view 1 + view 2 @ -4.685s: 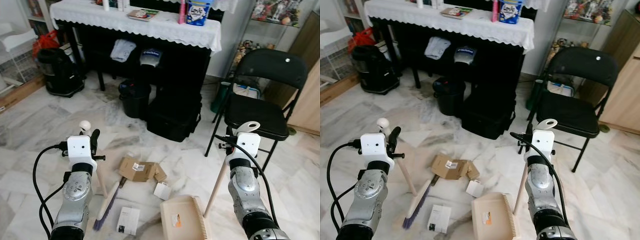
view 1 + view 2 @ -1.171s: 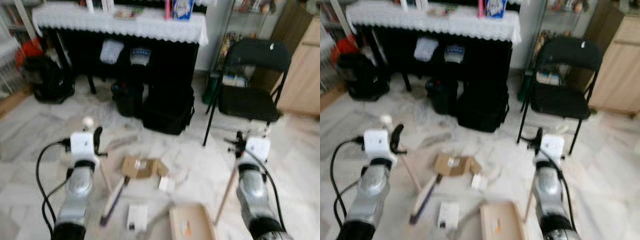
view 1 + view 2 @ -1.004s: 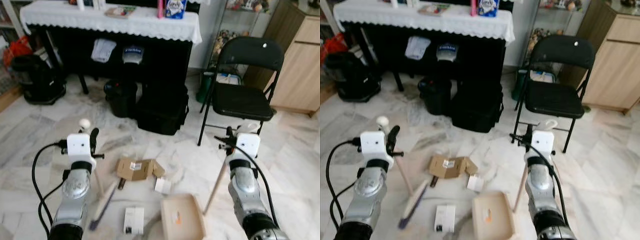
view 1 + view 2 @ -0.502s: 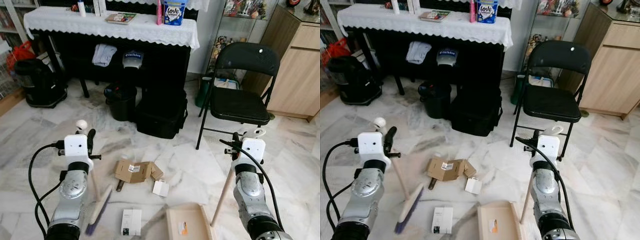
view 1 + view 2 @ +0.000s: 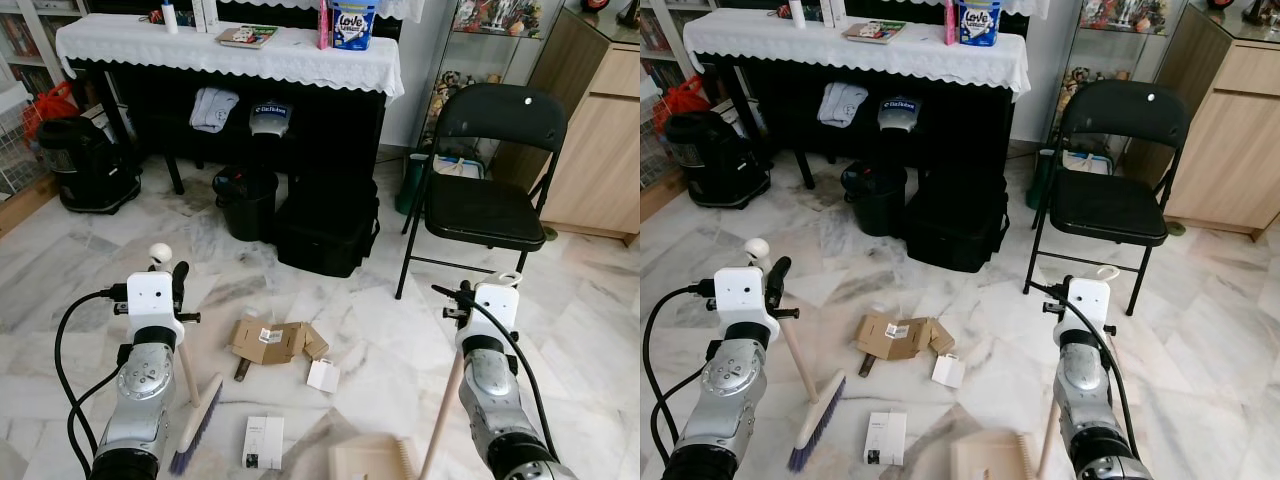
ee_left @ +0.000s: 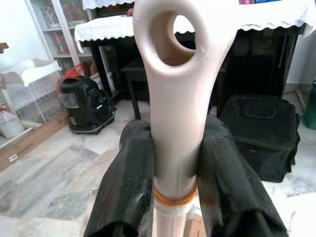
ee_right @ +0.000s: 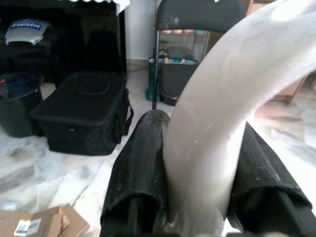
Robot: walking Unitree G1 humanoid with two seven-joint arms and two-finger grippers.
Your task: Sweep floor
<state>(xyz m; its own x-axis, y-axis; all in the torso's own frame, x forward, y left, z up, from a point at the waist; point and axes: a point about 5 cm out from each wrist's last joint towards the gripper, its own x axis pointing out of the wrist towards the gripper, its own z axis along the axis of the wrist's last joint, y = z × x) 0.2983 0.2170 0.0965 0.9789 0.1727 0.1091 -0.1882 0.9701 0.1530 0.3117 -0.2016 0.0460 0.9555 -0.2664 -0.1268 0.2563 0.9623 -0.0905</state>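
While your left gripper (image 6: 175, 163) has its jaws clamped tight on the broom handle (image 6: 173, 98), the broom (image 5: 810, 385) slants down to your left side, its bristle head resting on the marble floor (image 5: 80, 270). Just right of the bristles lies a small white box (image 5: 877, 437); beyond it sits a flattened cardboard box (image 5: 268, 342), with a smaller white carton (image 5: 322, 376) lying just right of that. Near the bottom edge of your eye views, the dustpan (image 5: 985, 455) rests on the floor. Your right gripper (image 7: 195, 158) has its jaws pressed against both sides of the dustpan handle (image 7: 222, 113), which runs as a pale pole (image 5: 440, 425) down toward the pan.

Farther back, from your left, a black vacuum cleaner (image 5: 85, 165) stands by a counter (image 5: 230, 50) draped in a white lace cloth, bearing a book (image 5: 245, 35) and a blue tub (image 5: 350, 25). Under it stand a black bin (image 5: 245, 200) and a black bag (image 5: 328, 225). A black folding chair (image 5: 485, 190) stands at your right, with a wooden cabinet (image 5: 595, 140) just beyond it.
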